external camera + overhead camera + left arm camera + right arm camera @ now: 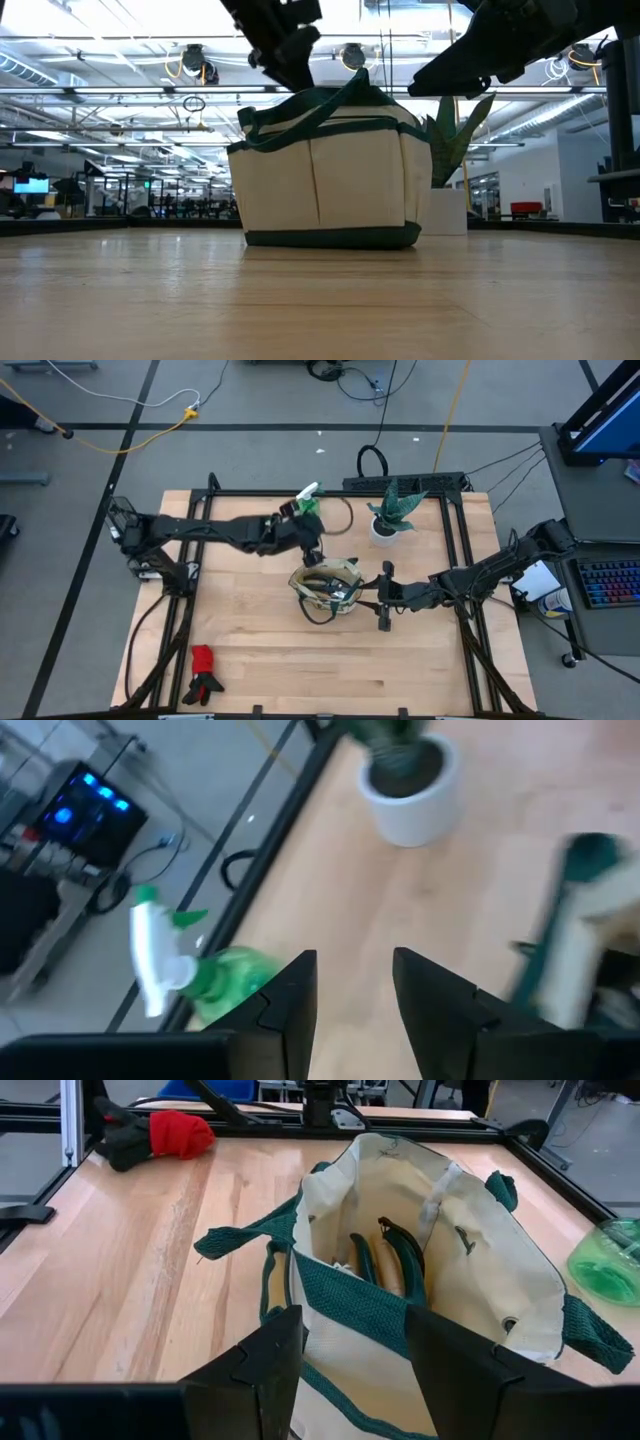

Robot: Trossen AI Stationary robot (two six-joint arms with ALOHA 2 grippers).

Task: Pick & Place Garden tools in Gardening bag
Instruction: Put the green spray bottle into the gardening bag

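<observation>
The beige gardening bag point(328, 585) with green trim stands upright on its base mid-table, with several tools point(385, 1260) inside. My right gripper point(372, 598) is at the bag's right side, at rim height. My left gripper point(355, 990) hangs open above the table just beyond the bag's far side, with only bare wood showing between its fingers. The green spray bottle point(307, 502) with a white trigger point(150, 955) sits by the table's far rail, beside one left finger's outer side. Red-and-black gloves point(203, 670) lie near the front left corner. My right gripper comes at the bag almost level from the table's right. The green-banded top of the bag's side wall point(350, 1305) fills the gap between its two fingers. The fingers themselves cover the exact place of contact. The bag stays upright with its base on the table.
A spiky green plant in a white pot point(385, 525) stands at the far right of the bag, close to both arms. Dark frame rails point(450, 550) run along the table's edges. Bare wood lies in front of the bag toward the near edge.
</observation>
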